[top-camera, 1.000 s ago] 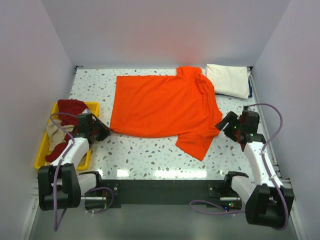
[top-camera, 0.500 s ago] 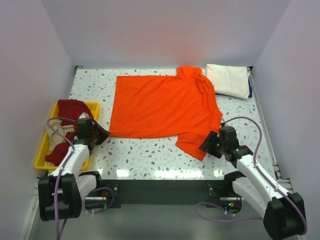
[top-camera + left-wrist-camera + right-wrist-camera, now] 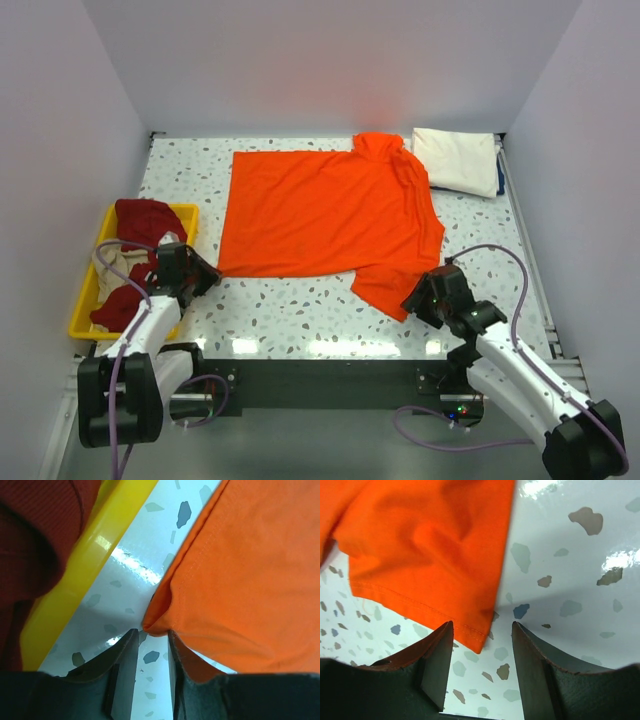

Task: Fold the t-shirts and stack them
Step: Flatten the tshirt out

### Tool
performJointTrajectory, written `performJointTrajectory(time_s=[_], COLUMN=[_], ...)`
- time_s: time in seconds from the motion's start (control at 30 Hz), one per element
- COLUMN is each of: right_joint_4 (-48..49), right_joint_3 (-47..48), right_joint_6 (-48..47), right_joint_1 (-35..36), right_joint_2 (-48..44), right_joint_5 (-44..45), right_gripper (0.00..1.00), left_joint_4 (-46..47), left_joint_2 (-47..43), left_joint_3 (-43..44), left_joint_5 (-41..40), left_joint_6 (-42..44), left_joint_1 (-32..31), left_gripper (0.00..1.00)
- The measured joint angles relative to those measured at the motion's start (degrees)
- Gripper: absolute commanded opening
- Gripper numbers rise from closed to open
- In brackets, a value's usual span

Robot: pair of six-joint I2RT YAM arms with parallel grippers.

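Orange shirt: the bright orange cloth t-shirt (image 3: pixel 325 215) lies spread flat across the middle of the white speckled table (image 3: pixel 300 310), collar toward the far right, one sleeve reaching out to the near right
Stack: a folded cream-white cloth t-shirt (image 3: pixel 455 160) sits in the far right corner, just beside the orange collar
Waiting shirts: a dark red cloth t-shirt (image 3: pixel 143 215) and a beige cloth t-shirt (image 3: pixel 115 265) lie heaped in the yellow plastic tray (image 3: pixel 80 300) at the near left
Left gripper (image 3: pixel 152 632): low at the near-left hem corner, between tray and cloth; jaws a narrow gap apart, the corner's tip just at the finger ends, nothing clamped
Right gripper (image 3: pixel 482 625): low at the near-right sleeve; jaws wide apart, the stitched sleeve corner lying between the tips, not pinched
Step in hand: judged to be taking hold of the two near corners for the first fold
Left, advice: push a little further under the corner before closing, since only its tip is within reach and a shallow bite would likely slip
Right, advice: close on the hemmed edge itself, where the seam should give firmer purchase
Both, advice: lift together and level, so the cloth carries over without skewing
Risk: the left arm works close to the tray rim; a wide swing could catch it
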Motion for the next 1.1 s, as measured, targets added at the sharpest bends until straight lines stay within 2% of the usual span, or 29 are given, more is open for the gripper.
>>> performJointTrajectory(time_s=[0.1, 0.3, 0.43, 0.47, 0.53, 0.57, 0.6, 0.7, 0.97, 1.07, 1.1], right_joint_4=[-0.1, 7.0, 10.5, 10.6, 10.1, 9.6, 8.5, 4.0, -10.5, -15.2, -16.4], right_joint_3=[-0.1, 0.3, 0.6, 0.6, 0.5, 0.5, 0.5, 0.5, 6.1, 10.4, 11.8], right_joint_6=[0.1, 0.5, 1.3, 1.4, 1.7, 1.8, 1.8, 1.6, 0.2, -0.5, -0.7], right_joint_1=[0.1, 1.9, 4.3, 4.6, 4.9, 4.9, 4.9, 5.0, 5.1, 5.1, 5.1], right_joint_2=[2.8, 8.9, 12.2, 12.5, 12.3, 11.9, 11.1, 7.8, -2.4, -4.4, -4.6], right_joint_5=[0.0, -0.3, 0.2, 0.2, 0.5, 0.7, 0.9, 1.8, 2.1, 2.2, 2.2], right_gripper=[0.53, 0.48, 0.31, 0.19, 0.1, 0.02, 0.0, 0.0, 0.0, 0.01, 0.02], left_joint_4=[0.4, 1.3, 1.6, 1.6, 1.6, 1.6, 1.6, 1.6, 1.4, 1.0, 0.6], left_joint_2=[-0.9, -2.1, -2.1, -2.1, -2.1, -2.1, -2.0, -2.0, -3.6, -4.9, -5.4], left_joint_3=[-0.6, -1.5, -1.7, -1.7, -1.7, -1.7, -1.7, -1.7, -1.7, -1.7, -1.7], left_joint_5=[-0.7, -1.7, -1.9, -2.1, -2.3, -2.4, -2.5, -2.7, -2.8, -2.8, -2.8], left_joint_6=[0.0, 0.0, 0.0, 0.0, 0.0, 0.0, 0.0, 0.0, 0.0, 0.1, 0.1], left_joint_1=[-0.4, -1.4, -1.9, -2.0, -2.0, -2.0, -2.0, -2.0, -2.0, -2.2, -2.3], left_gripper=[0.38, 0.39, 0.39, 0.38, 0.35, 0.33, 0.28, 0.15, 0.1, 0.21, 0.29])
